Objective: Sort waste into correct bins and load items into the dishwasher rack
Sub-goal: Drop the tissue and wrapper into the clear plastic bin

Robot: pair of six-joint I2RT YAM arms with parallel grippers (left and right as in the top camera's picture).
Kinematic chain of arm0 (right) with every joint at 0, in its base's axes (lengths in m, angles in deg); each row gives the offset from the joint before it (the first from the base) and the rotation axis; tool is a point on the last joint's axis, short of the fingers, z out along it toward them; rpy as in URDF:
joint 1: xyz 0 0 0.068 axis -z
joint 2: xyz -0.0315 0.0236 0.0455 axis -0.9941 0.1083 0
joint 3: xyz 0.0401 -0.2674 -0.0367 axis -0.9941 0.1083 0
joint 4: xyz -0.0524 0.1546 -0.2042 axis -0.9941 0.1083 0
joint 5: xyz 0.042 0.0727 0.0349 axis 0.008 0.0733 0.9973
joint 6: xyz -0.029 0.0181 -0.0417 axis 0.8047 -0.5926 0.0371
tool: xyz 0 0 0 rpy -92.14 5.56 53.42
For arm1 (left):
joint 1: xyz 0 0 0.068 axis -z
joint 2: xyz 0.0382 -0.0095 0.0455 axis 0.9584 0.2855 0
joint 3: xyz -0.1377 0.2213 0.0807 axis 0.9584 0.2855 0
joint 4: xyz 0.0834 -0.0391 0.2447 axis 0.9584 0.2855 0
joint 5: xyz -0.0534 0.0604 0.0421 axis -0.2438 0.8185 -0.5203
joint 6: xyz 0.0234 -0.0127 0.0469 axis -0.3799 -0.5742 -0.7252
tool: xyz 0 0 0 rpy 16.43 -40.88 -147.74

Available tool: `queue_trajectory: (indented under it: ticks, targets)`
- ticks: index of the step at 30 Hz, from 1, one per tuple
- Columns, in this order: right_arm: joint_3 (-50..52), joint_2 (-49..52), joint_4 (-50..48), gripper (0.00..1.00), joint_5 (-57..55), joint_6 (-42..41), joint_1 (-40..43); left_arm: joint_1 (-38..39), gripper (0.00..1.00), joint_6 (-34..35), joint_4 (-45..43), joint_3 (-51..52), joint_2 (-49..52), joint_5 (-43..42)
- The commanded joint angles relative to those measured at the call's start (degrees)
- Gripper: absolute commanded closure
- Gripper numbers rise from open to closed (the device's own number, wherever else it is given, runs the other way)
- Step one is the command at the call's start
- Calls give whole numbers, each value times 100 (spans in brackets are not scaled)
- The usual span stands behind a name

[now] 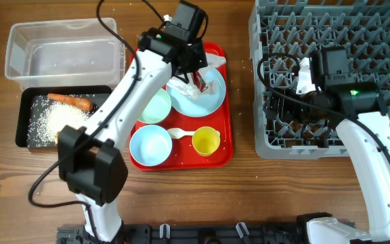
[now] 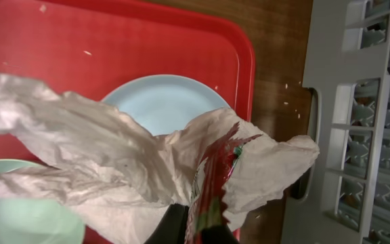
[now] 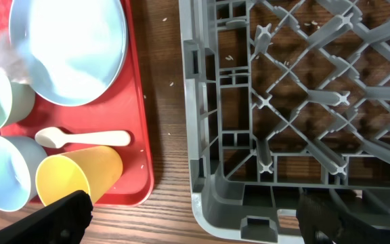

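Note:
My left gripper [image 1: 196, 76] hovers over the pale blue plate [image 1: 208, 96] on the red serving tray. It is shut on the red snack wrapper [image 2: 212, 177], pinched between the dark fingers [image 2: 171, 227]. The crumpled white napkin [image 2: 93, 163] drapes around the wrapper, above the plate [image 2: 161, 102]. My right gripper [image 3: 195, 220] is open and empty, its fingers wide apart at the near-left corner of the grey dishwasher rack [image 3: 283, 102]. On the tray sit the green bowl [image 1: 156, 106], blue bowl [image 1: 150, 146], yellow cup [image 1: 206, 140] and white spoon [image 1: 181, 133].
The clear tub [image 1: 63, 54] stands at the far left. In front of it the black tray [image 1: 27, 129] holds a carrot [image 1: 70, 101] and rice [image 1: 59, 122]. The red tray [image 1: 225, 129] lies close beside the rack [image 1: 357, 27]. Stray rice grains dot the wood.

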Motion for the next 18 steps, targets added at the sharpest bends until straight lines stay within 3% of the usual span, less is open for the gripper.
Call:
queue_trajectory:
  ticks: [1, 10, 18]
  targets:
    - [-101, 7, -22, 0, -37, 55, -31, -264, 96, -350, 39, -92, -520, 153]
    - [-101, 7, -81, 0, -37, 50, -31, -1482, 96, -975, -254, -92, -811, 522]
    - [-101, 9, -177, 0, -35, 37, -31, -2778, 96, -1141, -1130, -81, -667, 1327]
